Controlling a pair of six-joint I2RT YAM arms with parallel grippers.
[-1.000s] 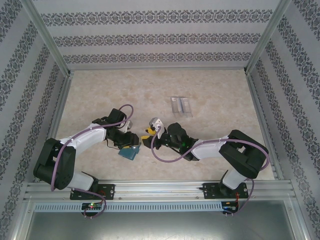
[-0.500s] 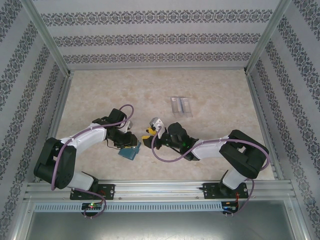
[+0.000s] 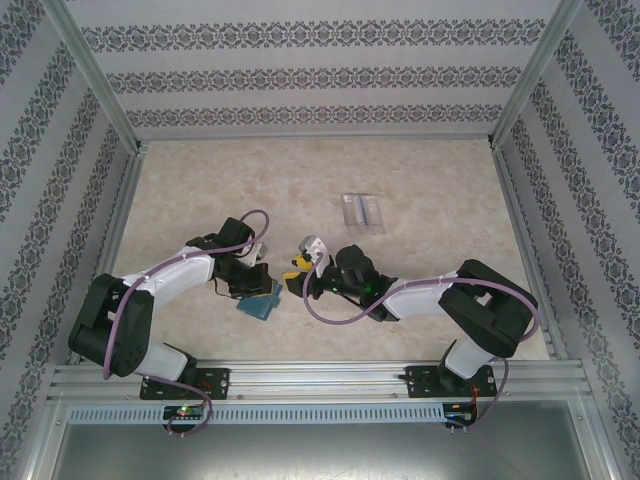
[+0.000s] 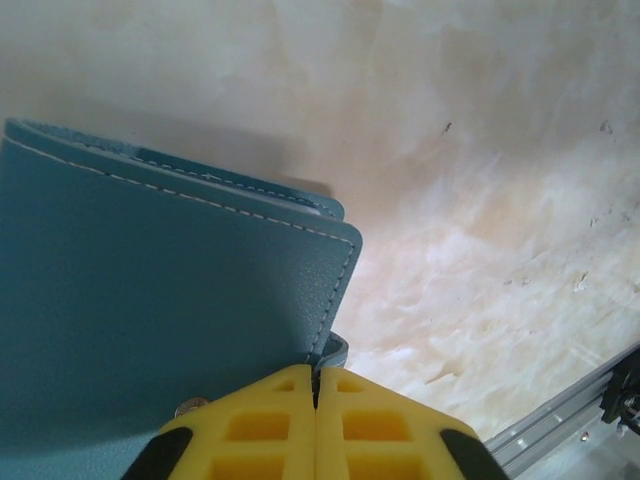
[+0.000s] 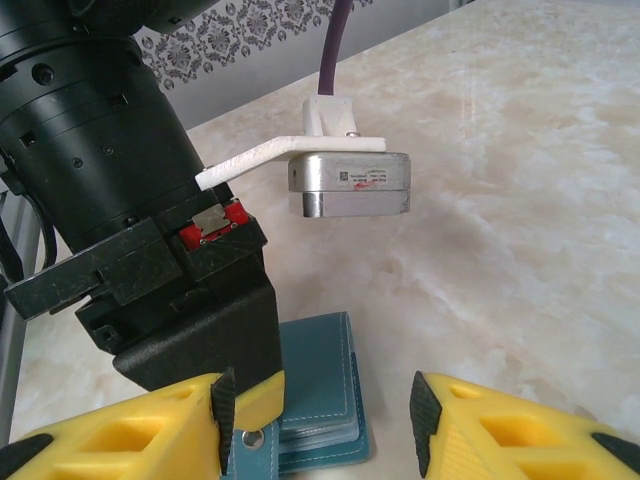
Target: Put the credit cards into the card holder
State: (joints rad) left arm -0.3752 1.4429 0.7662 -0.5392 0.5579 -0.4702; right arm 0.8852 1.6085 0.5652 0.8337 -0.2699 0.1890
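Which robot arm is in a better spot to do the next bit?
Probably right: the right gripper is open and empty near the wallet, while the left gripper is shut on the wallet's edge.

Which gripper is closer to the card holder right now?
Left. The left gripper has its fingers pinched shut on the corner edge of the card holder. The right gripper sits just to the holder's right, fingers apart and facing it, apparently not touching.

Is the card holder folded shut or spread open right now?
Folded. The card holder shows two teal covers stacked, edges nearly aligned; the left end effector is shut at its corner.
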